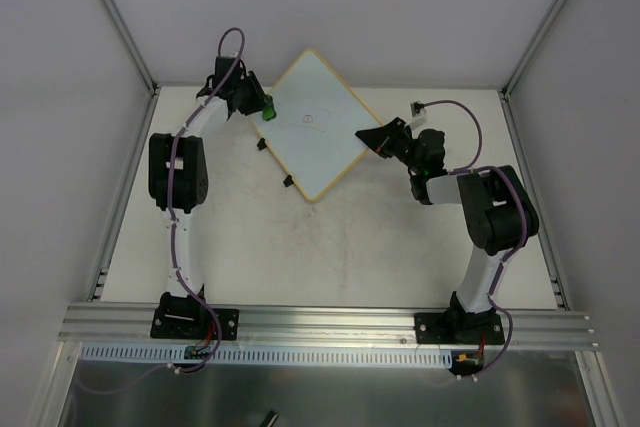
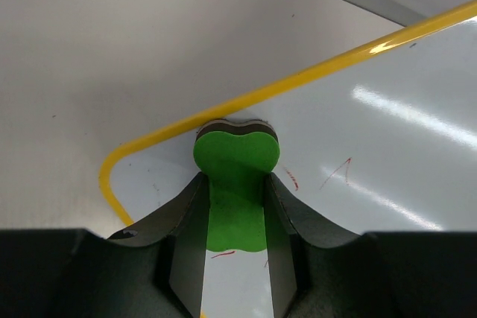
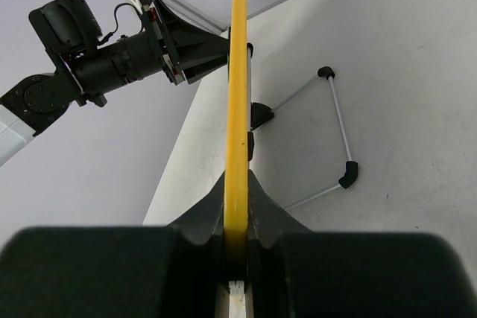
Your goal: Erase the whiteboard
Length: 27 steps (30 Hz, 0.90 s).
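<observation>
Dark plastic fingers of the left gripper clamp a green eraser. Its soft foam body is waisted between them, and its dark felt layer sits near the rounded corner of the whiteboard, where faint red marks show on the glossy surface. Across the board, the right gripper pinches the thin yellow rim edge-on, jaws closed tight on it. From above, the whiteboard sits diamond-wise at the far middle of the table, between both arms. It looks light, stiff and slick; I judge the rim the surest hold, since the flat face would slide and a thin panel may flex under hard wiping.
</observation>
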Available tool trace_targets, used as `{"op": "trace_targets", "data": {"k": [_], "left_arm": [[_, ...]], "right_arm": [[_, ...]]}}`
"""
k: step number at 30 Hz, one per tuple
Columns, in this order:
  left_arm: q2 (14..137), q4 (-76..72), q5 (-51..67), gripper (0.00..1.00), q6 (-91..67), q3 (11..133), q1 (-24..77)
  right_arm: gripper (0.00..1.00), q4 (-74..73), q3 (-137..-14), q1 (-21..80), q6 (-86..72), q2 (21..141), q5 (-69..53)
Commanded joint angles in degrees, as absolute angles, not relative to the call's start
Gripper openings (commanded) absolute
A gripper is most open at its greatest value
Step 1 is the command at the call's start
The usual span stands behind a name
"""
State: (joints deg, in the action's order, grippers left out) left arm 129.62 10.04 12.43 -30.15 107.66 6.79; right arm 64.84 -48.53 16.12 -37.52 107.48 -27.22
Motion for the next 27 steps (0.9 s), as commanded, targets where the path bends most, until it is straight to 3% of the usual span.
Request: {"op": "trace_targets", "data": {"k": [1, 15, 27], "left_arm": [[130.3, 9.8, 15.5, 0.0, -27.7, 111.9, 8.4], [131.0, 9.7, 16.0, 0.0, -14.9, 119.1, 18.9], [131.4, 9.8, 13.8, 0.01, -18.9, 117.1, 16.9]], "right_arm": [[0.0, 70.8, -50.9, 17.0, -36.5, 107.3, -29.4], [0.0, 70.8, -51.1, 17.1, -36.6, 107.6, -29.6], [0.0, 70.4, -50.6, 17.1, -37.0, 107.4, -28.7]]}}
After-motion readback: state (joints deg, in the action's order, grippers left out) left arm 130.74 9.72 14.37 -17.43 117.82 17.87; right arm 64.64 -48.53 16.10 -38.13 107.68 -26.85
